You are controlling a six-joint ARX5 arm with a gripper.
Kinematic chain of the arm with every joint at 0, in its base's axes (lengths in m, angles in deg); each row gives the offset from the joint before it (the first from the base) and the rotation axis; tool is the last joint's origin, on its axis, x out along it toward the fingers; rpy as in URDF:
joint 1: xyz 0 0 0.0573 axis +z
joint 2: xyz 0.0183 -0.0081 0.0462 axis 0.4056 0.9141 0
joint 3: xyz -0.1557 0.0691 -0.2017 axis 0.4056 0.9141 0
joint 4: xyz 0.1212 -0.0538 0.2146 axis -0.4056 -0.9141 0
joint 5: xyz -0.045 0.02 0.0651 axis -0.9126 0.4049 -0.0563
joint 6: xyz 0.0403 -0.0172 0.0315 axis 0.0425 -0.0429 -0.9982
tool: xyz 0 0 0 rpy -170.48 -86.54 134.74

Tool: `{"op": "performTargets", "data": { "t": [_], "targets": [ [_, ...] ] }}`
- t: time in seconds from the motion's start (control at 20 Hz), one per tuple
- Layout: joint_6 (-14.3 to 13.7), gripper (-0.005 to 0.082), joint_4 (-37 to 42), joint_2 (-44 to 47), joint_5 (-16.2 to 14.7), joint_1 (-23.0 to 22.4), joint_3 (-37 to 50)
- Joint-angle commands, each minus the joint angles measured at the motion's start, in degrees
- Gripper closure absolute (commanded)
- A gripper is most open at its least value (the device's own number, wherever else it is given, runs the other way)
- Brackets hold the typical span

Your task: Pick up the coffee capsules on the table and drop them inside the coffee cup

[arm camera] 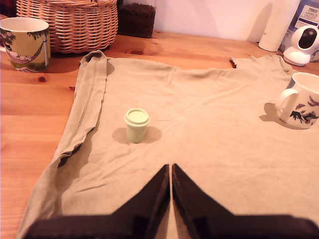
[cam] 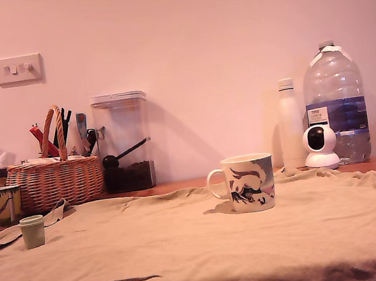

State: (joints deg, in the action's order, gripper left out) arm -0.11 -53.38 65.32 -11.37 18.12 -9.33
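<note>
Standing upright on the desk [arm camera: 30, 164] cloth, pale green capsule [arm camera: 136, 124]: ahead of the jaws, slightly off-line; jaws nearly closed, holding nothing.

The wooden table [arm camera: 30, 119] carries a wrinkled tan cloth [arm camera: 209, 149], a basket [arm camera: 70, 25] and a yellowish mug [arm camera: 25, 42].

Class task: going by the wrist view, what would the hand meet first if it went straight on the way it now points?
Probably the pale green capsule, standing upright on the cloth slightly off the shut hand's line; depth is unclear.
</note>
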Motion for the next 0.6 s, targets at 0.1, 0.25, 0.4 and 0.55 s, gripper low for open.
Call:
{"op": "performTargets", "data": {
  "t": [0.1, 0.25, 0.4, 0.55],
  "targets": [
    [0.4, 0.0788, -7.0, -4.7, 0.1, 0.0, 1.0],
    [0.3, 0.0788, -7.2, -4.7, 0.1, 0.0, 1.0],
    [0.4, 0.0788, -6.8, -4.7, 0.0, 0.0, 1.0],
    [0.3, 0.0788, -3.7, -4.7, 0.1, 0.0, 1.0]
  ]
}}
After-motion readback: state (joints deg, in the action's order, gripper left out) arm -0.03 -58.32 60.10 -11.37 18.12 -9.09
